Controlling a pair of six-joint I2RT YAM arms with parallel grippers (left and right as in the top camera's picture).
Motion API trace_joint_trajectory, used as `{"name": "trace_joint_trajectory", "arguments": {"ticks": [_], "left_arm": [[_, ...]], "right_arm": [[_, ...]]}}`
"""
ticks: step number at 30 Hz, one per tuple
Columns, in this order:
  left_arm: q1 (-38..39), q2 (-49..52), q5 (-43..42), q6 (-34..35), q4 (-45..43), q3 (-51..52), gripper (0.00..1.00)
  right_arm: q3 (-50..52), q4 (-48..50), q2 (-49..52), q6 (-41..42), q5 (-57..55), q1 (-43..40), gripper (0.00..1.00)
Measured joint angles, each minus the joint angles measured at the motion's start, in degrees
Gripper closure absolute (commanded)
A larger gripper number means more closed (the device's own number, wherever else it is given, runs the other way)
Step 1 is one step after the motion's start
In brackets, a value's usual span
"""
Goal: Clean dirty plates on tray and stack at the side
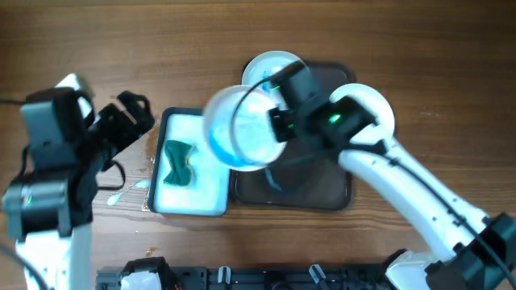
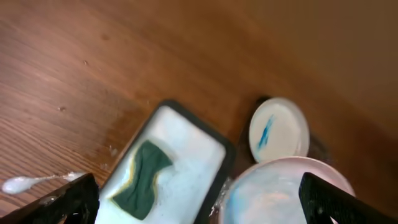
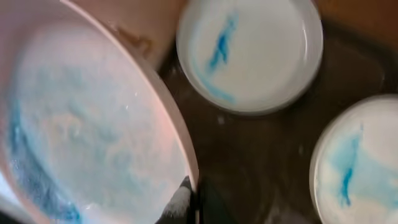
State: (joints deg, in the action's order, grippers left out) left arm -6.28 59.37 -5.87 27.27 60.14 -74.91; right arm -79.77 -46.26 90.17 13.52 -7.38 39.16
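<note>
Plate [image 1: 242, 129]: held aloft, whitish, blue smears across its face
Right gripper [image 3: 189, 202]: clamped on Plate rim
Left gripper [image 1: 129, 111]: fingers spread, empty

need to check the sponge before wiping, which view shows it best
Left wrist: the green sponge lies whole and large in the white basin, with nothing over it. The overhead view also shows it whole in the basin, only smaller. The right wrist view does not show it at all.
</note>
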Motion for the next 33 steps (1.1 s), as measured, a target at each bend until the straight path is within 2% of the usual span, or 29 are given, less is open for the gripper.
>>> {"name": "trace_joint_trajectory", "arguments": {"ticks": [4, 6, 9, 14, 20, 33], "left_arm": [[-1.3, -4.5, 0.0, 0.0, 0.1, 0.0, 0.0], [-1.3, -4.6, 0.0, 0.0, 0.1, 0.0, 0.0], [-1.3, -4.2, 0.0, 0.0, 0.1, -0.1, 0.0], [-1.3, -3.8, 0.0, 0.0, 0.1, -0.1, 0.0], [-1.3, -3.8, 0.0, 0.0, 0.1, 0.0, 0.0], [-1.3, -3.8, 0.0, 0.0, 0.1, -0.1, 0.0]], "right_arm": [[-0.2, 10.4, 3.2, -2.7, -16.8, 14.3, 0.96], [-0.2, 13.0, 4.8, -4.5, -25.9, 18.3, 0.96], [-0.2, 16.2, 5.9, -9.0, -37.6, 24.0, 0.96], [-0.2, 18.1, 5.9, -15.6, -47.2, 27.8, 0.96], [-0.2, 20.5, 5.9, -24.0, -53.7, 31.6, 0.96], [-0.2, 21.7, 5.9, -25.4, -54.7, 32.2, 0.96]]}}
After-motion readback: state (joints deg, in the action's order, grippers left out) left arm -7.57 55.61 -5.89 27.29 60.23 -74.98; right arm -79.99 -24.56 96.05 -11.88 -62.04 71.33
